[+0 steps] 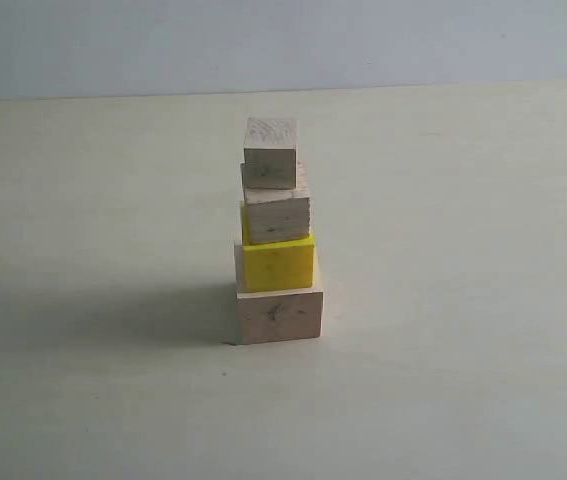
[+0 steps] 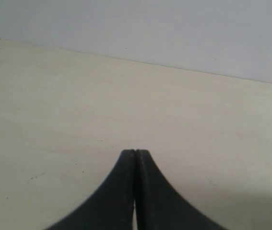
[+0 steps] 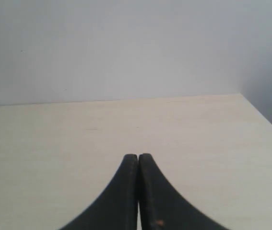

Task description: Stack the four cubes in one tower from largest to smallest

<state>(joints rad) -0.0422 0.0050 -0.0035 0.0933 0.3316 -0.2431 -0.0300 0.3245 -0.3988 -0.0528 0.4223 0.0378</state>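
In the exterior view the four cubes stand as one tower on the pale table [image 1: 83,400]. The large pale wood cube [image 1: 279,315] is at the bottom. On it rests the bright yellow cube [image 1: 277,262], then a smaller pale wood cube [image 1: 277,212], and the tiniest pale wood cube [image 1: 270,154] on top. The upper cubes sit slightly off-centre and turned. Neither arm shows in the exterior view. My left gripper [image 2: 135,151] is shut with nothing between its black fingers, over bare table. My right gripper [image 3: 138,155] is likewise shut and empty. No cube appears in either wrist view.
A pale wall [image 1: 283,40] rises behind the table's far edge. The table's edge and corner [image 3: 243,96] show in the right wrist view, with a grey wall beyond. The tower casts a soft shadow [image 1: 113,315] to the left.
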